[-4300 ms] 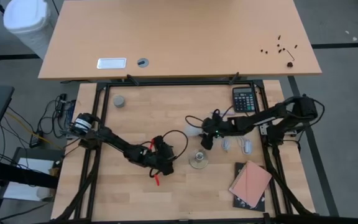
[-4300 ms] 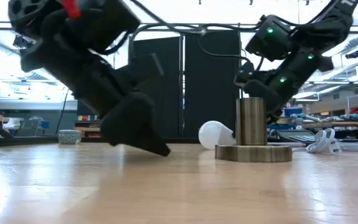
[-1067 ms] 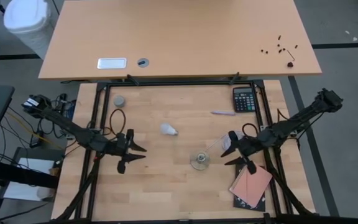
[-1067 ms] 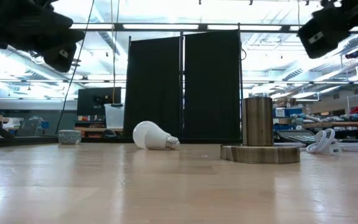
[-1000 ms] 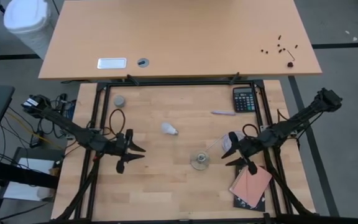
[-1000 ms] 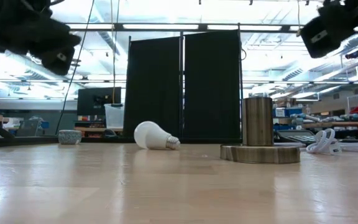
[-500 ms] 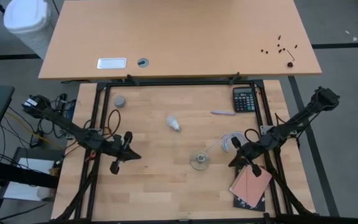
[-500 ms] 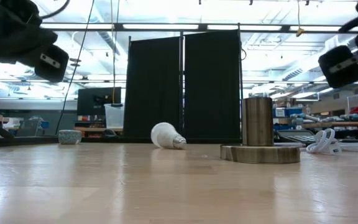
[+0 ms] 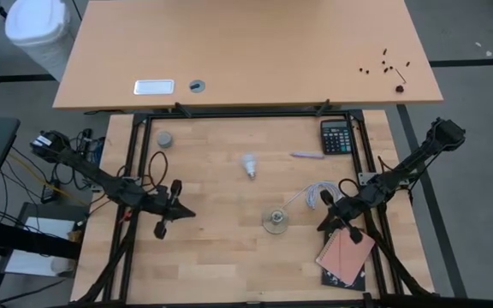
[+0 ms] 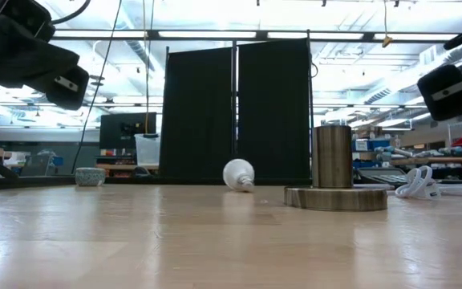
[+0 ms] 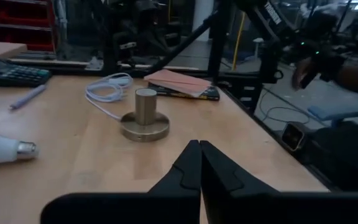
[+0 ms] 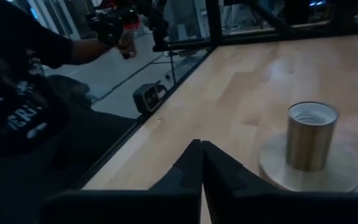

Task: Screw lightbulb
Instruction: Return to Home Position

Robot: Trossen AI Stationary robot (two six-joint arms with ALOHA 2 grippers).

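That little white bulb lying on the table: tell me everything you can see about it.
The lightbulb is small, pear-shaped and matte white, with a grey metal screw end. It lies on its side on the wooden table, and nothing holds or touches it. It is not screwed into the brass lamp socket, which stands empty a little way off.

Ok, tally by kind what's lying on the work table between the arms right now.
Lightbulb: 1
Bronze lamp socket: 1
White cord: 1
Calculator: 1
Pen: 1
Grey round cap: 1
Books, pink on dark: 2
Total: 8
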